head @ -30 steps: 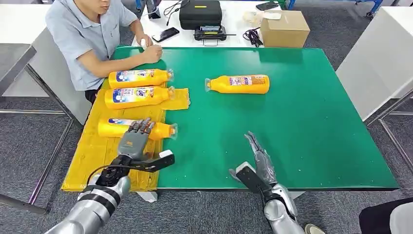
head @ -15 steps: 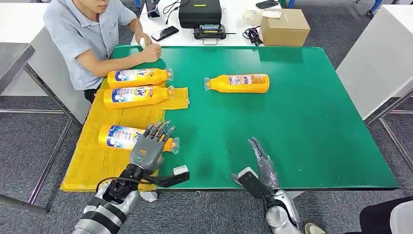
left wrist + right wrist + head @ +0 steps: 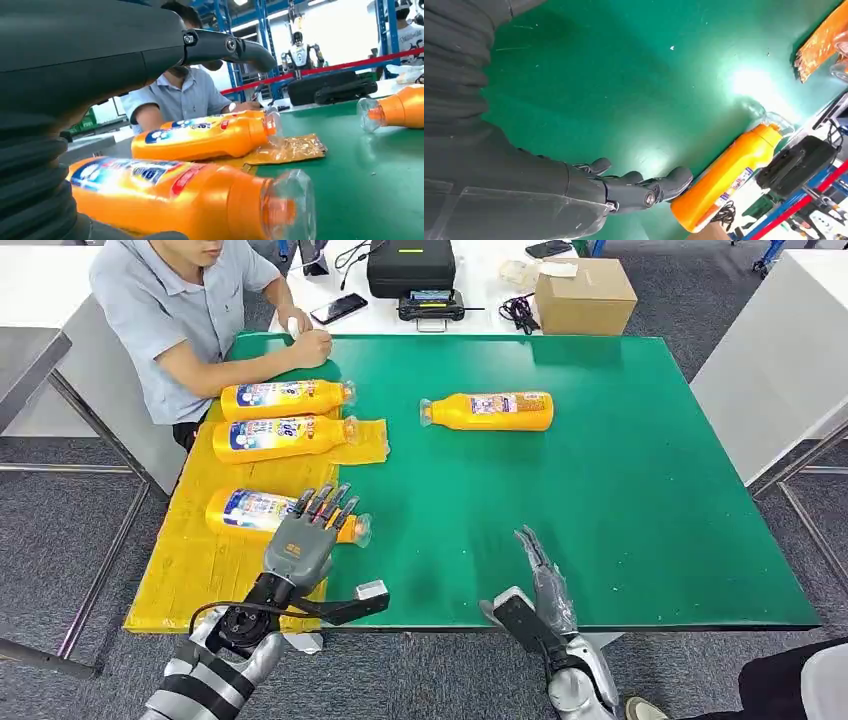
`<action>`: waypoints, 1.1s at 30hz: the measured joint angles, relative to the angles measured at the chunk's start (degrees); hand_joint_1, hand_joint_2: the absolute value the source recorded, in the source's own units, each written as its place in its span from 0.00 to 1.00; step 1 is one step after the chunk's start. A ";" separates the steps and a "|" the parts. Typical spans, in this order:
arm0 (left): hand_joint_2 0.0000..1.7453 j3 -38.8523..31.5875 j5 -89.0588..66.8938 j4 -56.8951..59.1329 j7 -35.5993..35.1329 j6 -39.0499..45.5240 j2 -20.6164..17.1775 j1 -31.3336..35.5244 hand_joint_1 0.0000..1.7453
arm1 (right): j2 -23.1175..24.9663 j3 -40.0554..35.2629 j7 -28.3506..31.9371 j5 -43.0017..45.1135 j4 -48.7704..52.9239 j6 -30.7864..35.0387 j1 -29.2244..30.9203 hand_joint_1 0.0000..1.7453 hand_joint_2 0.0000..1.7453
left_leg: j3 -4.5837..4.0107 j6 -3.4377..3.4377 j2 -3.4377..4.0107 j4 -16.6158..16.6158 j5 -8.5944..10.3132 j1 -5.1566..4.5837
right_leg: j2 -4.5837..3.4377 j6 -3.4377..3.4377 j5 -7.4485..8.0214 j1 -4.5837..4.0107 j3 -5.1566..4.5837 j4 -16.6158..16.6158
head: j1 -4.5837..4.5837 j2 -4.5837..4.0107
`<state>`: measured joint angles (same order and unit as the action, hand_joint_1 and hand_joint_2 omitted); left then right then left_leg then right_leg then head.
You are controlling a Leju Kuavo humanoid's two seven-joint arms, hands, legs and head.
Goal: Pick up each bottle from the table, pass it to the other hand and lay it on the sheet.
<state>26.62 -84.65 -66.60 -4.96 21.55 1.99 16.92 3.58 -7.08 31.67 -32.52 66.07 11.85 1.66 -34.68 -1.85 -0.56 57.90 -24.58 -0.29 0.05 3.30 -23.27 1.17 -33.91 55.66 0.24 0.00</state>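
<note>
Bottles: three glossy orange plastic cylinders with clear caps lie on crinkled yellow sheet; fourth bottle lies on smooth green table. Left hand hovers empty, fingers spread, over nearest bottle. Right hand empty, fingers straight.

Robotics lab: humanoid robot on stand behind red barrier tape, blue racking, equipment case.

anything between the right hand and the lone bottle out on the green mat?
Nothing. In the head view, only bare green mat separates the right hand from the lone bottle. The right wrist view shows the bottle just ahead of the fingers.
</note>
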 measured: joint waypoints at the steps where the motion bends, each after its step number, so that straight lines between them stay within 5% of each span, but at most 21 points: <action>1: 1.00 0.07 -0.42 -0.31 -0.13 0.33 -0.07 -0.10 0.00 | 0.00 0.04 0.00 0.00 0.13 -0.02 -0.06 0.00 1.00 | 0.00 0.00 0.00 0.00 0.00 0.00 | 0.00 0.00 0.00 0.00 0.00 0.00 | 0.00 0.00; 9: 1.00 0.50 14.27 -6.68 8.21 8.08 0.63 -2.75 0.00 | 0.55 1.03 1.48 2.37 0.91 2.20 -0.55 0.00 1.00 | -0.01 0.00 0.01 0.00 0.00 0.00 | 0.00 0.00 0.00 0.00 0.00 0.00 | 0.02 0.00; 10: 1.00 0.50 18.36 -7.61 10.02 9.23 1.14 -3.50 0.00 | 0.79 1.27 1.90 3.44 1.60 2.80 -0.81 0.00 0.00 | -0.01 0.00 0.00 0.00 -0.01 -0.01 | 0.00 0.00 0.00 0.01 0.00 -0.01 | 0.02 0.00; 12: 1.00 0.46 26.90 -9.38 14.11 11.59 2.45 -5.12 0.00 | 1.49 1.46 2.49 7.46 3.74 2.25 -1.52 0.00 0.00 | -0.03 -0.01 0.00 0.00 -0.02 -0.01 | 0.00 0.00 -0.01 0.01 -0.02 -0.01 | 0.00 0.00; 13: 1.00 0.44 30.70 -9.97 16.05 12.11 3.22 -5.92 0.00 | 1.83 1.55 2.58 9.84 4.95 1.15 -1.93 0.00 1.00 | -0.03 0.00 0.00 0.00 -0.03 -0.01 | 0.00 0.00 -0.01 0.01 -0.02 -0.01 | 0.02 0.00; 20: 1.00 0.26 57.01 -10.95 24.57 10.47 8.17 -11.03 0.00 | 5.18 1.55 3.19 16.00 14.58 5.46 -5.49 0.00 1.00 | -0.05 0.03 0.00 0.00 -0.06 0.00 | 0.00 -0.02 -0.03 0.00 -0.07 -0.02 | 0.00 0.00; 21: 0.00 0.26 58.54 -10.95 24.83 10.10 8.55 -11.26 0.00 | 5.38 1.20 4.08 15.80 15.79 6.41 -5.91 0.00 1.00 | -0.05 0.03 0.00 0.00 -0.06 0.00 | 0.00 -0.02 -0.03 0.00 -0.06 -0.02 | 0.00 0.00; 28: 0.00 0.37 63.43 -10.95 25.73 10.29 10.97 -12.79 0.00 | 5.60 -1.24 4.48 10.91 19.45 12.52 -8.03 0.00 1.00 | -0.04 0.03 0.02 0.00 -0.05 -0.01 | -0.01 -0.02 -0.02 0.00 -0.05 -0.02 | 0.00 0.00; 29: 1.00 0.39 63.60 -10.95 25.77 10.29 11.10 -12.94 0.00 | 5.60 -1.44 4.48 10.75 19.50 12.70 -8.19 0.00 1.00 | -0.04 0.03 0.02 0.00 -0.05 -0.01 | -0.01 -0.02 -0.02 0.00 -0.05 -0.02 | 0.00 0.00; 30: 1.00 0.41 63.67 -10.95 25.77 10.31 11.21 -13.02 0.00 | 5.62 -1.66 4.46 10.69 19.60 12.76 -8.33 0.00 1.00 | -0.04 0.03 0.02 0.00 -0.05 -0.01 | -0.01 -0.02 -0.02 0.00 -0.05 -0.02 | 0.00 0.00; 31: 1.00 0.44 63.71 -10.95 25.79 10.32 11.28 -13.06 0.00 | 5.64 -1.81 4.39 10.53 19.65 12.87 -8.42 0.00 0.00 | -0.04 0.03 0.02 0.00 -0.05 -0.01 | -0.01 -0.02 -0.02 0.00 -0.05 -0.02 | 0.00 0.00; 32: 1.00 0.44 63.91 -10.95 25.84 10.32 11.37 -13.11 0.00 | 5.66 -1.95 4.22 10.38 19.67 13.03 -8.47 0.00 1.00 | -0.04 0.03 0.02 0.00 -0.06 -0.01 | -0.01 -0.02 -0.02 0.00 -0.05 -0.02 | 0.00 0.00; 33: 1.00 0.44 64.53 -10.95 25.97 10.43 11.50 -13.21 0.00 | 5.68 -2.08 3.82 10.21 19.67 13.66 -8.56 0.00 1.00 | -0.04 0.03 0.02 0.00 -0.05 -0.01 | -0.01 -0.02 -0.02 0.00 -0.05 -0.02 | 0.00 0.00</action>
<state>27.06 -20.13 -77.55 21.01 31.98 13.49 3.71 9.27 -9.16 35.49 -22.32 85.74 25.51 -6.89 -34.72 -1.82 -0.54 57.89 -24.63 -0.29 0.04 3.29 -23.29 1.17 -33.97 55.64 0.24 0.00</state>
